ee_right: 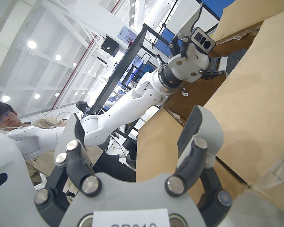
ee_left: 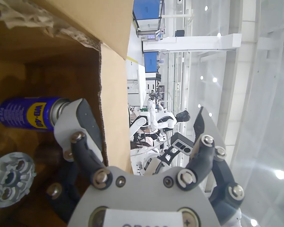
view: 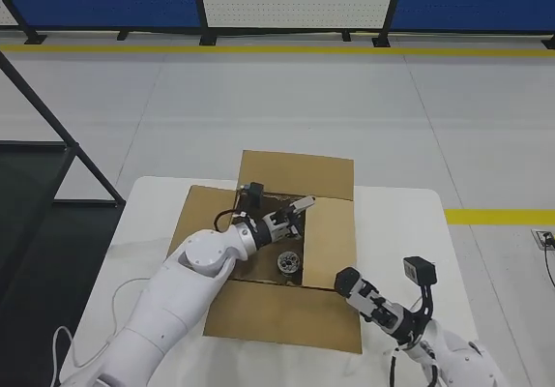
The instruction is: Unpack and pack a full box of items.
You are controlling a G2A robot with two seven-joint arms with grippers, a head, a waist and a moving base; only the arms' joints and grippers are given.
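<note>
A brown cardboard box [view: 279, 319] stands open on the white tabletop [view: 394, 223], three of its flaps folded outward, the right one inward and one inner edge torn ragged. On its floor a blue spray can [ee_left: 26, 114] with yellow print stands upright. A round grey gear-like metal part [ee_left: 10, 178] lies flat near the can, not touching it.

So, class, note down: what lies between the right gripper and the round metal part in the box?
A cardboard flap of the box, seen in the top view: the right gripper sits beyond it, the round metal part inside the box.
</note>
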